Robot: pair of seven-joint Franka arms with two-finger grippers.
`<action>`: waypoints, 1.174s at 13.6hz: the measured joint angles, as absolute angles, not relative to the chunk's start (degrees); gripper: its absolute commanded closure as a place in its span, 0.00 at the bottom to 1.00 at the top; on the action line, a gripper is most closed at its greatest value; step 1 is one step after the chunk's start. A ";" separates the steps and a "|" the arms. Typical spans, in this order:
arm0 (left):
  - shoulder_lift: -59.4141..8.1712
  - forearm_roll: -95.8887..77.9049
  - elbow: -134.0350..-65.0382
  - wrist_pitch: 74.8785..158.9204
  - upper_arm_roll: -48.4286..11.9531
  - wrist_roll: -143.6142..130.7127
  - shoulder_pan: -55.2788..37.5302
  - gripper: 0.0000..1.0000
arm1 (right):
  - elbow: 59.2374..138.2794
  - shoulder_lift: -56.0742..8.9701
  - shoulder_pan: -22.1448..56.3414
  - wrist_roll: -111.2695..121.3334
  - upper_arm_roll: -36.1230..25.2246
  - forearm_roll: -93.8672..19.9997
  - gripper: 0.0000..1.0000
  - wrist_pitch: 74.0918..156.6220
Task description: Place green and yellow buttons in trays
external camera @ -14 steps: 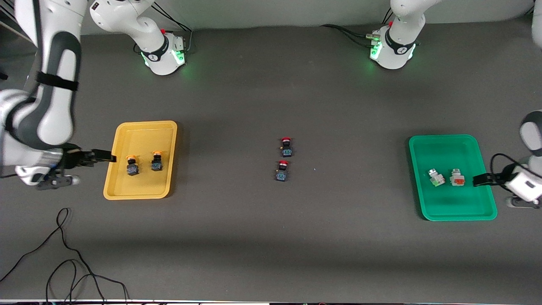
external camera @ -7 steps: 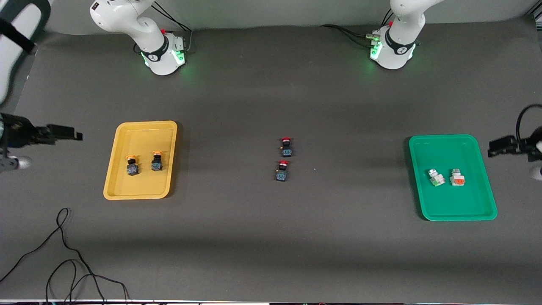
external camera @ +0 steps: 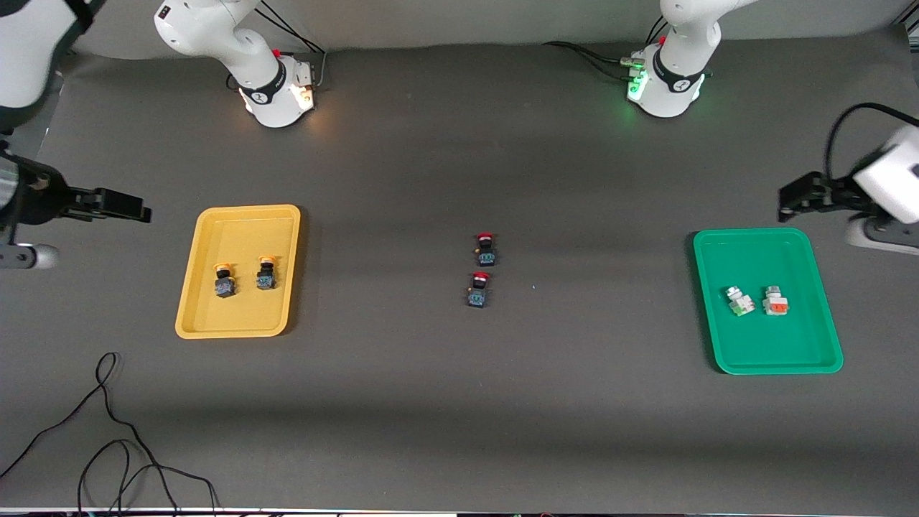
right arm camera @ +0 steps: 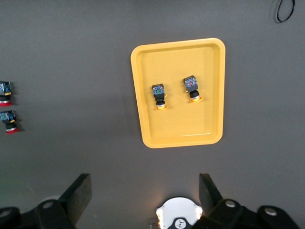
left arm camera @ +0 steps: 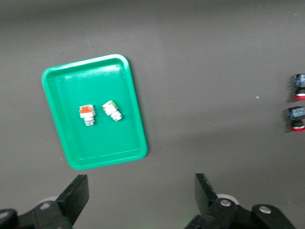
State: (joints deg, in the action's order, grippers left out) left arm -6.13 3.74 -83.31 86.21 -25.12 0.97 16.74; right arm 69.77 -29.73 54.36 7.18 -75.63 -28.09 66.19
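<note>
- Front view: yellow tray (external camera: pixel 208 324) sits toward the right arm's end of the desk (external camera: pixel 459 416), holding two black-bodied yellow-capped buttons (external camera: pixel 224 280) side by side, apart. Green tray (external camera: pixel 754 359) sits toward the left arm's end, with two white-bodied buttons (external camera: pixel 739 301) in it, near each other (one greenish face, one orange). Two red-capped switches (external camera: pixel 484 249) sit mid-desk between the trays, one just nearer the camera than the other. Loose black cable (external camera: pixel 108 431) lies on the desk nearer the camera than the yellow tray.
- Right gripper (external camera: pixel 129 208) is up over bare desk beside the yellow tray; left gripper (external camera: pixel 793 201) is over the desk just off the green tray's corner.
- Left wrist view: left gripper (left arm camera: pixel 140 195) spread wide, empty; green tray (left arm camera: pixel 62 143) and both white buttons below.
- Right wrist view: right gripper (right arm camera: pixel 145 193) also wide, empty, yellow tray (right arm camera: pixel 143 129) below.
</note>
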 measured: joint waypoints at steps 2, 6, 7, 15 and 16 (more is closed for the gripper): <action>-5.35 3.72 -83.40 86.21 -15.40 -2.07 4.73 0.01 | 69.72 -30.18 54.57 5.84 -75.53 -28.06 0.00 66.19; -4.17 2.03 -85.43 88.19 -9.26 -2.92 0.87 0.01 | 69.25 -29.39 49.24 5.71 -69.61 -26.53 0.00 66.21; -3.50 1.74 -86.84 89.39 -8.39 -3.02 0.86 0.01 | 68.59 -28.56 45.58 5.71 -64.96 -24.35 0.00 66.23; -1.93 1.39 -89.82 90.80 -5.57 -3.68 1.06 0.01 | 66.81 -17.61 15.69 0.60 -19.78 -5.47 0.00 66.33; -1.93 1.39 -89.83 90.81 -5.57 -3.73 1.06 0.01 | 67.24 -16.85 12.53 0.52 -15.10 -3.60 0.00 66.85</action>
State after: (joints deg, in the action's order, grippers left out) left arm -1.93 1.39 -89.83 90.81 -5.57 -3.73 1.06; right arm 67.24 -16.85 12.53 0.52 -15.10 -3.60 66.85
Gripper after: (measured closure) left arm 0.004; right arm 0.000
